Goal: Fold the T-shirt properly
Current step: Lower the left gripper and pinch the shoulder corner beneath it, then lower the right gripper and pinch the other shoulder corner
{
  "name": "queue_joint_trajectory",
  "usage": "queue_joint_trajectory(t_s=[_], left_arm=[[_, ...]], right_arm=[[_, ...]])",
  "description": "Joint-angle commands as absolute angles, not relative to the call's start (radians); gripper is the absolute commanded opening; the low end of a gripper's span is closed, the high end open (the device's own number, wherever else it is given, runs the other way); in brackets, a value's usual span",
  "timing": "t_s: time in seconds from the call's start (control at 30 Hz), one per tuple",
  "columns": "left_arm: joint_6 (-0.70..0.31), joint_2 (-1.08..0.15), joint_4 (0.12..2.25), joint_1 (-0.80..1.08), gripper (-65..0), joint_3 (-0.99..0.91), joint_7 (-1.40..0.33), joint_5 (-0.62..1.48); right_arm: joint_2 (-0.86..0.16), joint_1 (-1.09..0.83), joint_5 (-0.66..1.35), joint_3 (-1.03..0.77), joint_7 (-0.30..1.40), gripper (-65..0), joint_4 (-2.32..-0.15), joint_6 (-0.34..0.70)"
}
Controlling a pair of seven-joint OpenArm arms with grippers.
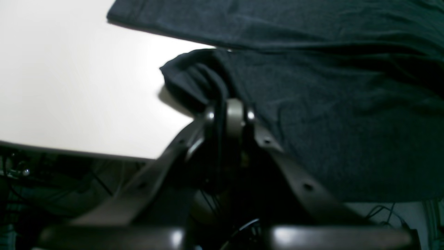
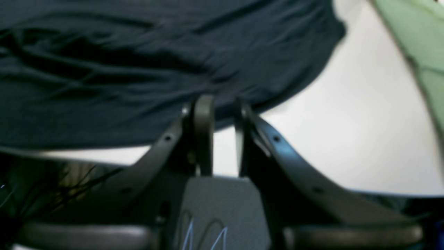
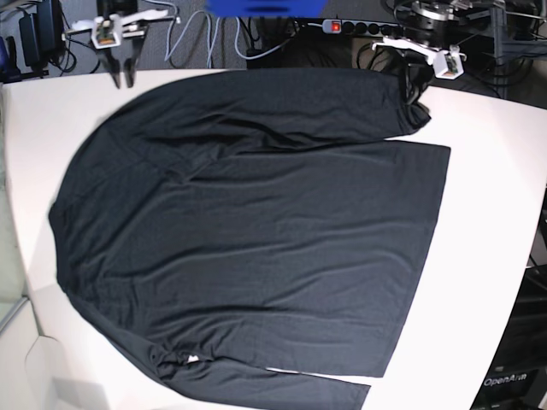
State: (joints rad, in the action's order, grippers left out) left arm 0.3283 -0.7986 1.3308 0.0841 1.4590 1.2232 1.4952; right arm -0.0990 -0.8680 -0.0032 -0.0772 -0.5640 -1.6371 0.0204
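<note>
The left gripper (image 1: 227, 114) has its jaws pinched shut on the T-shirt (image 3: 256, 231) sleeve end, while the right gripper (image 2: 222, 114), jaws a little apart and holding nothing, hovers near the shoulder end of the same sleeve.

T-shirt (image 3: 256, 231) spread flat on table (image 3: 496, 171)

place: robotics lab | evidence: white table (image 3: 487, 171), power strip (image 3: 350, 26), cables (image 3: 184, 34)
</note>
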Motion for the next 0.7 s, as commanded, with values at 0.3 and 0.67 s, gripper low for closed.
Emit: queue_joint_trajectory(t_s=[0.3, 0.67], left_arm=[[0.325, -0.839, 1.348, 0.096, -65.0, 1.458, 1.244, 1.484], [0.323, -0.865, 1.346, 0.088, -65.0, 1.458, 1.244, 1.484]], right_arm=[[-0.101, -0.814, -0.001, -0.077, -0.472, -35.2, -1.673, 0.013], [-0.105, -0.687, 0.271, -0.102, -0.234, -35.0, -1.673, 0.147]])
